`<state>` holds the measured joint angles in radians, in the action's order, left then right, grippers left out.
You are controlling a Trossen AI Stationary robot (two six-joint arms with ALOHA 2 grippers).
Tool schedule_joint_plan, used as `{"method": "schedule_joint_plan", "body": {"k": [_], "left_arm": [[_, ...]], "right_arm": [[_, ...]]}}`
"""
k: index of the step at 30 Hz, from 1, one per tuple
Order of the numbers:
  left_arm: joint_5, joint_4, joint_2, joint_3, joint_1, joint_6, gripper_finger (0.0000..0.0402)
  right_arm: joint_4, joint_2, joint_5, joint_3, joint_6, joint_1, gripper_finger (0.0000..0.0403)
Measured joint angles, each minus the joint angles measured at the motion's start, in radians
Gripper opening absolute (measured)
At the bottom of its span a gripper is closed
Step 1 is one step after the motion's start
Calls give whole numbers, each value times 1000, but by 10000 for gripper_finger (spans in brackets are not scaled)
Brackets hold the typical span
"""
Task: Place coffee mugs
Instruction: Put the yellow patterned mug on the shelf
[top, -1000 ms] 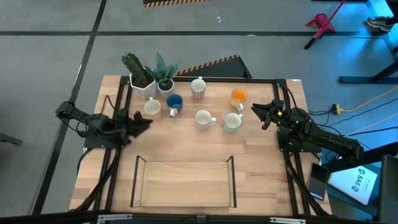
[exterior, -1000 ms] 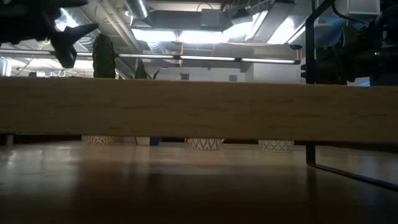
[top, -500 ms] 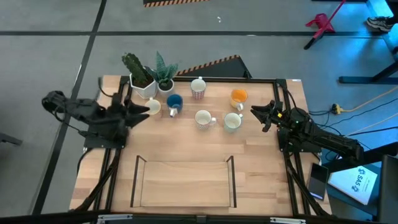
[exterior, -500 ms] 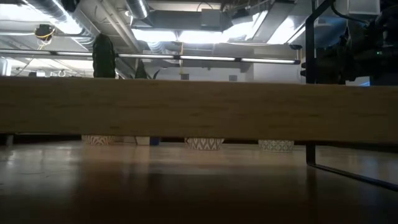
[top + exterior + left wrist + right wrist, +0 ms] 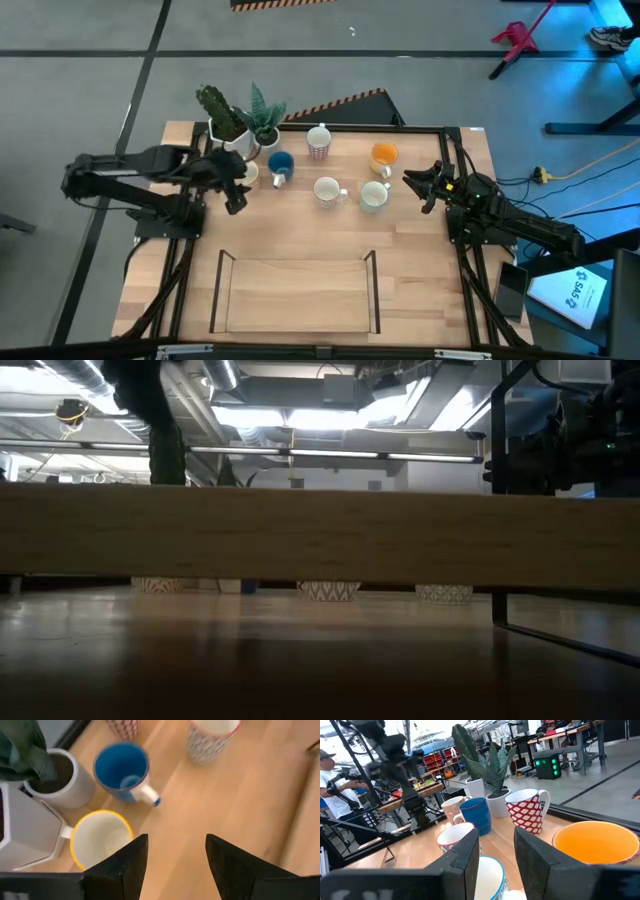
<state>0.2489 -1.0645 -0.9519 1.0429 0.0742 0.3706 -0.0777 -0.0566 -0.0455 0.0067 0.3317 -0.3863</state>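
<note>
Six coffee mugs (image 5: 327, 190) sit unplaced on the worktop (image 5: 300, 235); left gripper (image 5: 172, 852), jaws spread, hovers near the yellow-rimmed mug (image 5: 100, 840). Right gripper (image 5: 495, 852) waits, jaws spread.

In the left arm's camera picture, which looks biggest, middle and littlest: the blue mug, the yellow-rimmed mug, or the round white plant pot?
1. Yellow-rimmed white ceramic mug, largest, though it is nearest the camera.
2 and 3. Round blue ceramic mug and round white plant pot look alike; leaves hide part of the pot.
</note>
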Motion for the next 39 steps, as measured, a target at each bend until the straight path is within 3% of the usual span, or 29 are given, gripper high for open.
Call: {"method": "schedule_joint_plan", "body": {"k": [9,17,24,28,34,39], "left_arm": [[-203,93,-11,-175,254,-251,194],[-216,225,-48,-315,367,-356,194],[-214,250,-137,-327,390,-416,185],[-215,245,-216,-327,391,-402,144],[-215,248,-306,-327,390,-400,27],[-190,230,-303,-317,365,-342,17]], "right_arm": [[0,0,0,0,0,0,111],[0,0,-21,0,-1,0,111],[1,0,-44,0,-1,0,111],[1,0,-45,0,-1,0,111],[1,0,-51,0,-1,0,111],[3,0,-53,0,-1,0,111]]}}
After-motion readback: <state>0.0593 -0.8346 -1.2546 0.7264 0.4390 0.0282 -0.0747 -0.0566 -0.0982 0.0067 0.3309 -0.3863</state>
